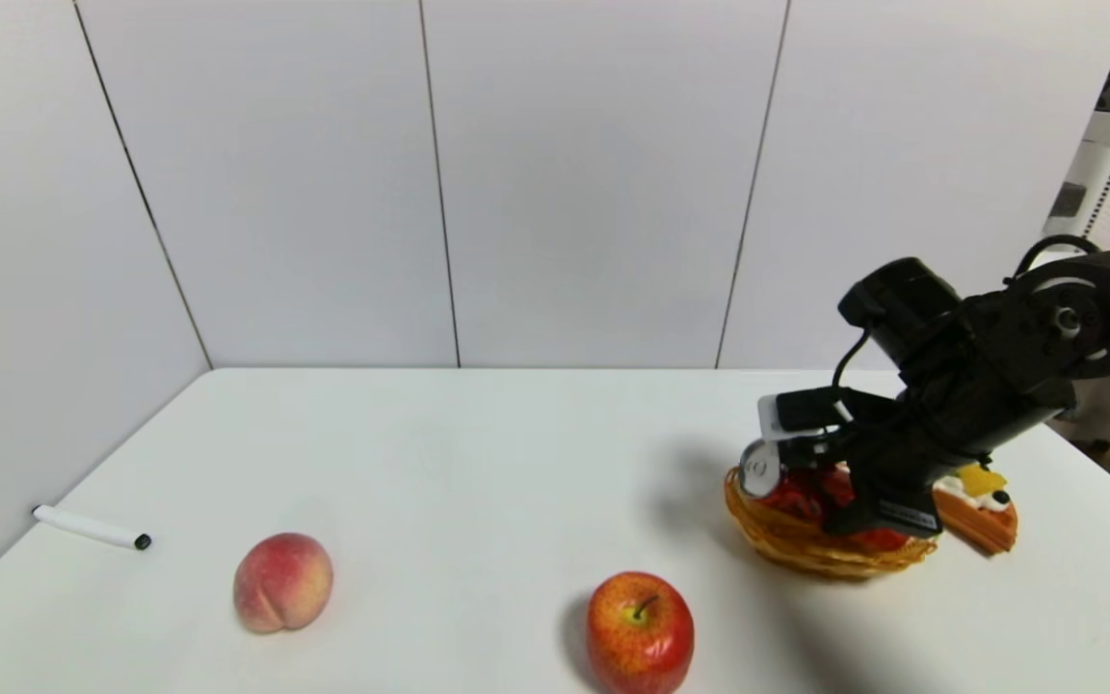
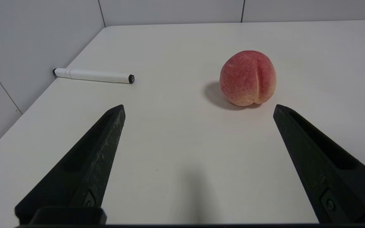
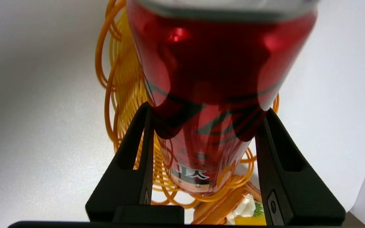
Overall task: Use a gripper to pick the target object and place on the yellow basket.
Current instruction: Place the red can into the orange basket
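The red soda can (image 1: 799, 493) lies tilted in the yellow basket (image 1: 810, 551) at the right of the table, its silver top (image 1: 759, 469) pointing left past the rim. My right gripper (image 1: 849, 501) reaches down over the basket, shut on the can. In the right wrist view both dark fingers (image 3: 138, 152) press the sides of the red soda can (image 3: 214, 82), and the basket's wicker loops (image 3: 122, 95) lie behind it. The left gripper (image 2: 198, 107) hovers open and empty above the table's left side, out of the head view.
A red apple (image 1: 640, 631) sits near the front edge. A peach (image 1: 282, 581) and a white marker (image 1: 91, 527) lie at the left. A waffle dessert piece (image 1: 981, 509) rests against the basket's right side. White walls bound the table at the back and left.
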